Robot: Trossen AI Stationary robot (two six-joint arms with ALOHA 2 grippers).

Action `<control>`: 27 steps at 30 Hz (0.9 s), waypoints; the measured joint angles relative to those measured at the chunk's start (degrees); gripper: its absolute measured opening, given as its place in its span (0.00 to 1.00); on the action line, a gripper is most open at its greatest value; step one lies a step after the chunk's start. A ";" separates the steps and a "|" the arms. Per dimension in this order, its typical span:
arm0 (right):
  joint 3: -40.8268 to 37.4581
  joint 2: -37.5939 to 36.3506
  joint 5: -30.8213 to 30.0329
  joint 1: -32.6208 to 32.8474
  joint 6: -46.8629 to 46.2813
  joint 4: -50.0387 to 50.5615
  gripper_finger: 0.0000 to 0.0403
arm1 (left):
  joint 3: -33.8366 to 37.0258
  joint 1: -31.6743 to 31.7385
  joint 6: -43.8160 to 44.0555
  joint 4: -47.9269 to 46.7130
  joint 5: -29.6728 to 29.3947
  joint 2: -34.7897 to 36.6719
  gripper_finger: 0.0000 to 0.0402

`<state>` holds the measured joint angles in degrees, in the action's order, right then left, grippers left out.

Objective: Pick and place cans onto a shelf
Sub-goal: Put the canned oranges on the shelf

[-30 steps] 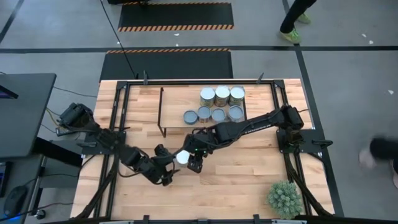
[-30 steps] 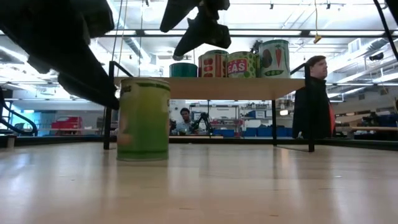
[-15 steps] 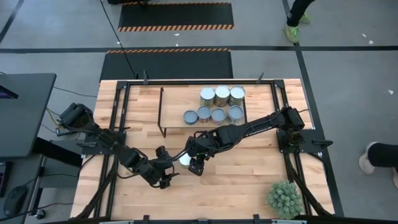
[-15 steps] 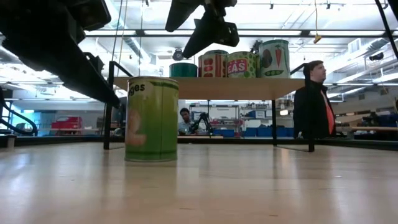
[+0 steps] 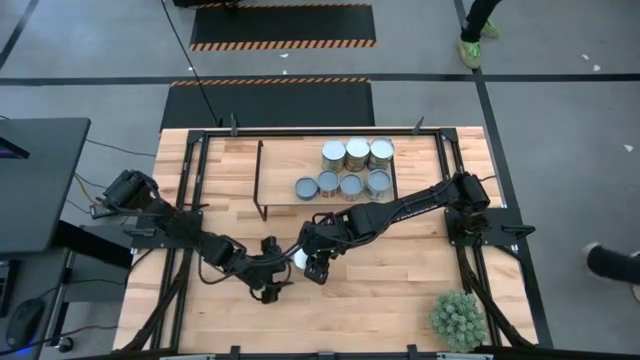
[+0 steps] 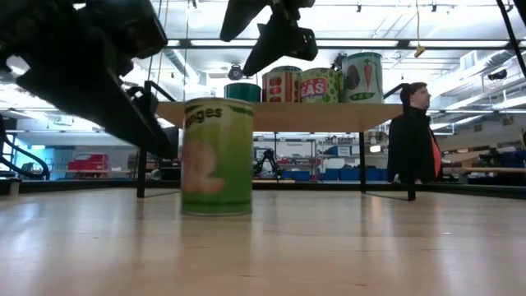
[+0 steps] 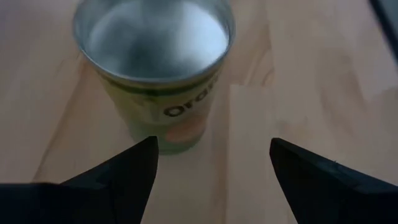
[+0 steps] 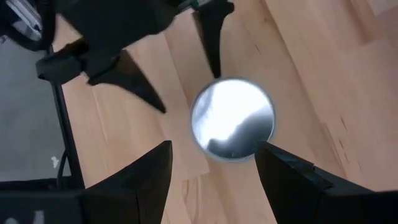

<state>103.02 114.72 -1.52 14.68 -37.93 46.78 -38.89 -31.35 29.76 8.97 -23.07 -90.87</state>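
Observation:
A green-labelled can (image 6: 216, 156) with a silver top (image 5: 296, 258) stands upright on its base on the table. My left gripper (image 7: 211, 168) is open, low by the table on the can's near-left side, and the can (image 7: 155, 68) stands just beyond one fingertip. My right gripper (image 8: 214, 171) is open above the can (image 8: 232, 119), fingers pointing down, clear of it (image 6: 271, 33). Several other cans (image 5: 350, 165) stand on the shelf (image 6: 279, 116). My left gripper's one fingertip (image 8: 214, 68) stands right at the can's side wall around its mid-height. I cannot tell whether it touches the can. The can stands upright with its base on the table.
The shelf's black legs (image 5: 262, 180) stand left of the stored cans. A green potted plant (image 5: 458, 318) sits at the table's near right corner. A person (image 6: 415, 131) stands beyond the far edge, and a foot (image 5: 610, 262) shows on the floor to the right.
The green can has slid upright along the table toward the near edge and a little to the right. My left gripper has moved the same way beside it, staying open. My right gripper has stayed above the can.

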 joint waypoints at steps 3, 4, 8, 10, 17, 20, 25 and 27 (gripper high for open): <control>0.00 0.00 0.91 0.00 0.64 1.15 0.59 | -0.04 0.00 0.67 1.47 0.54 0.04 0.78; 0.00 0.00 1.64 0.00 1.07 1.77 0.59 | -0.03 0.00 1.03 1.46 1.37 0.11 0.78; -0.02 0.00 4.64 0.00 3.54 4.77 0.59 | -0.07 -0.82 1.36 1.60 4.78 0.26 0.78; -0.02 0.02 5.59 0.14 5.28 5.46 0.59 | -0.08 -1.63 1.94 1.90 5.40 0.26 0.78; -0.02 0.02 7.28 0.78 11.29 5.71 0.59 | -0.11 -4.50 2.19 1.97 7.80 0.54 0.78; -0.02 0.02 7.21 0.74 9.17 5.06 0.62 | -0.11 -4.98 2.60 1.26 7.86 1.10 0.78; -0.02 0.02 2.90 1.53 3.33 4.47 0.72 | -0.17 -4.83 4.20 -3.85 6.15 3.82 0.78; -0.02 0.02 -0.57 2.41 1.42 3.94 0.77 | -0.17 -4.81 4.56 -7.32 4.94 5.74 0.78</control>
<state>103.00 114.74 -2.09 17.09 -36.51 50.72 -39.07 -36.16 34.32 1.65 -18.14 -85.12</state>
